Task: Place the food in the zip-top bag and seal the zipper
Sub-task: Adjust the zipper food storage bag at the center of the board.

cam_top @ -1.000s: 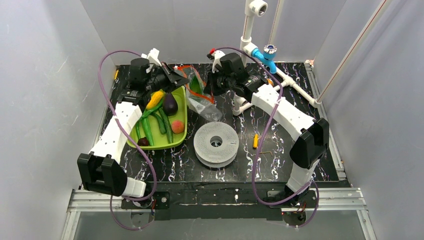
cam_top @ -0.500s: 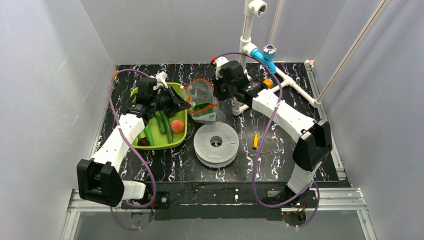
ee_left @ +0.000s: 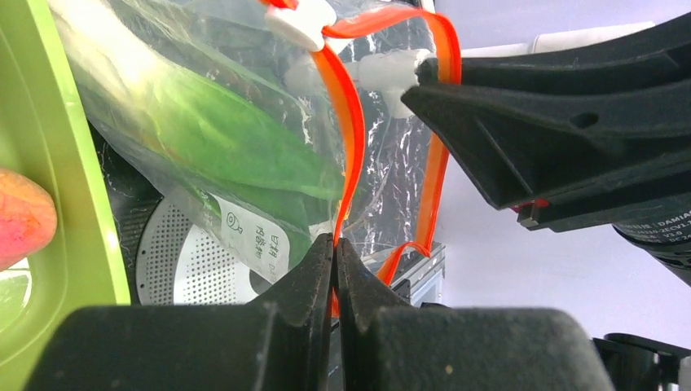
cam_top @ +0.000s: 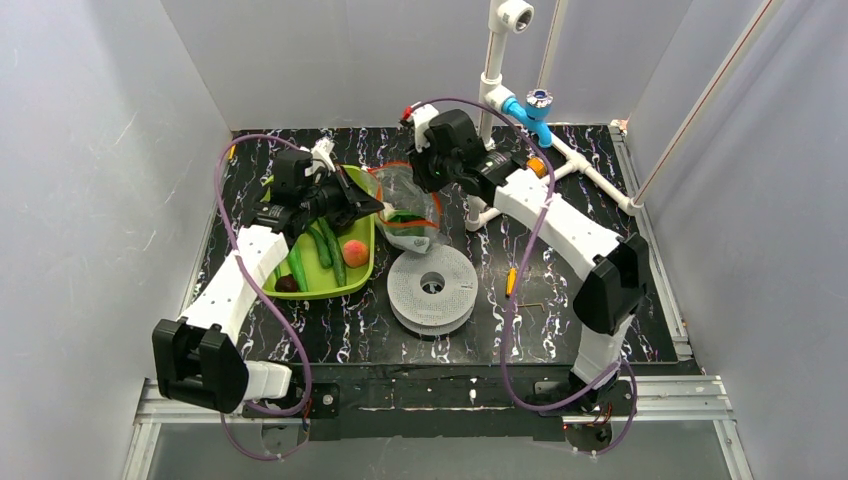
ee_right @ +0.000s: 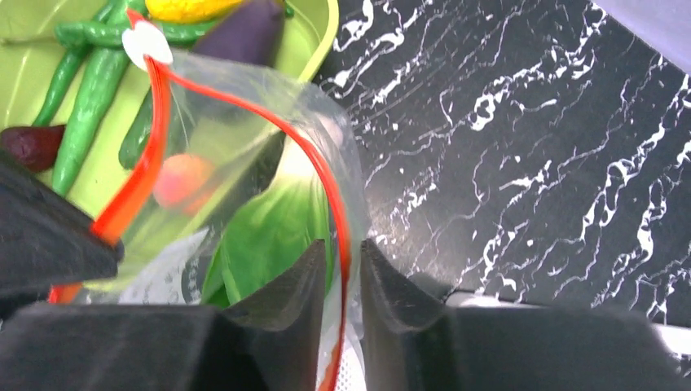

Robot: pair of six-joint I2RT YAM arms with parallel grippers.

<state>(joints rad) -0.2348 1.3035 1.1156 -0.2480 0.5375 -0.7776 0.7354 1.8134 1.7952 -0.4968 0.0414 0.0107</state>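
The right fingers [ee_right: 314,265] seemingly clamp the zipper [ee_left: 351,138]; the left fingers [ee_left: 322,262] pinch it too; a leafy stalk [ee_left: 236,138] sits inside the zip-top bag [cam_top: 405,200].

Enclosure: plain pale grey walls [cam_top: 350,60] on three sides, evenly lit. Tabletop [cam_top: 350,330]: black, white marble veining. Aluminium rail [cam_top: 680,393] along near edge. White pipework [cam_top: 494,60] at rear.

One bag [cam_top: 408,207] holds one leafy stalk [ee_left: 220,134]. One tray [ee_left: 61,163] carries one eggplant [ee_right: 248,32], one yellow piece [ee_right: 191,7], one round fruit [cam_top: 354,250] and at least three peppers [ee_right: 96,85]. One disc [cam_top: 452,300], one stick [cam_top: 511,282], two tools [ee_left: 334,240].
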